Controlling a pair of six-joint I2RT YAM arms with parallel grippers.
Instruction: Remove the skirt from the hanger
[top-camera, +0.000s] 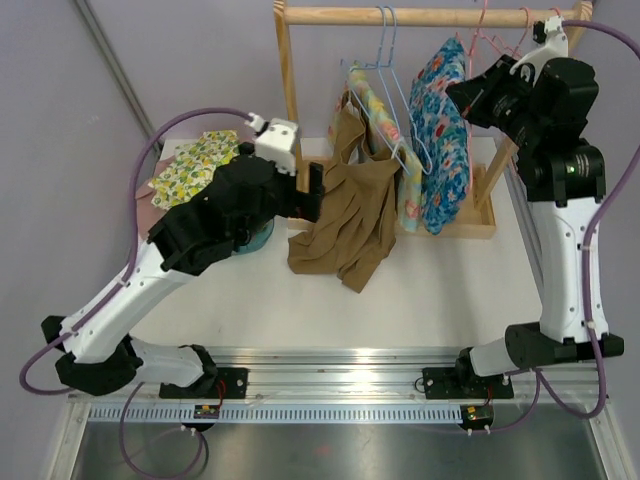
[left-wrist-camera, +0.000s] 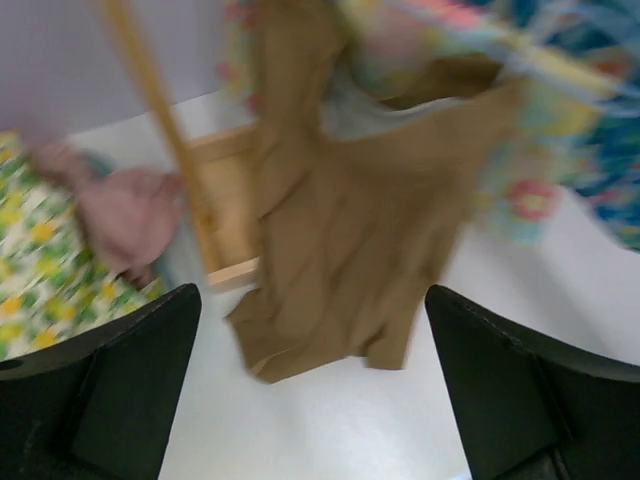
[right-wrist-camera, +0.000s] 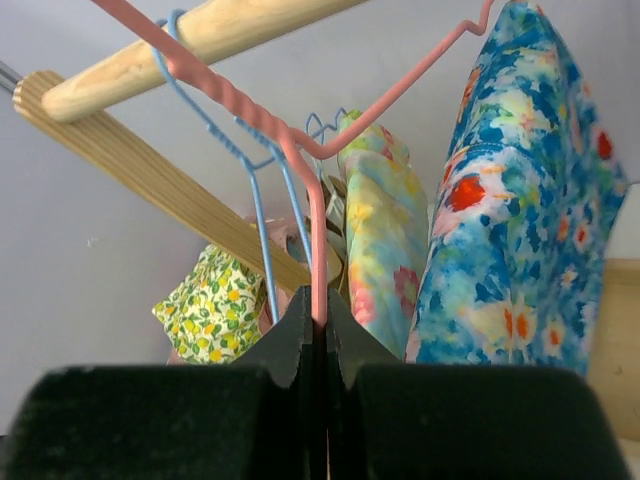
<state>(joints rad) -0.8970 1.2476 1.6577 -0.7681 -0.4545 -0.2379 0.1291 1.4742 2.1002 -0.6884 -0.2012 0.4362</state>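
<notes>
A brown skirt (top-camera: 345, 205) hangs by its top near a blue wire hanger (top-camera: 395, 95) on the wooden rack; its lower part lies crumpled on the white table. In the left wrist view the skirt (left-wrist-camera: 360, 230) is blurred ahead of my left gripper (left-wrist-camera: 315, 400), which is open and empty well above the hem. In the top view the left gripper (top-camera: 318, 192) is at the skirt's left edge. My right gripper (right-wrist-camera: 318, 315) is shut on a side arm of a pink hanger (right-wrist-camera: 318, 220) that carries a blue floral garment (right-wrist-camera: 520, 250). It shows high at the rack's right (top-camera: 462, 98).
A pastel floral garment (top-camera: 385, 125) hangs between the skirt and the blue floral one (top-camera: 440, 140). The wooden rod (top-camera: 420, 15), left post (top-camera: 290, 90) and base frame (top-camera: 470, 228) bound the rack. A pile of lemon-print cloth (top-camera: 195, 165) lies at the left.
</notes>
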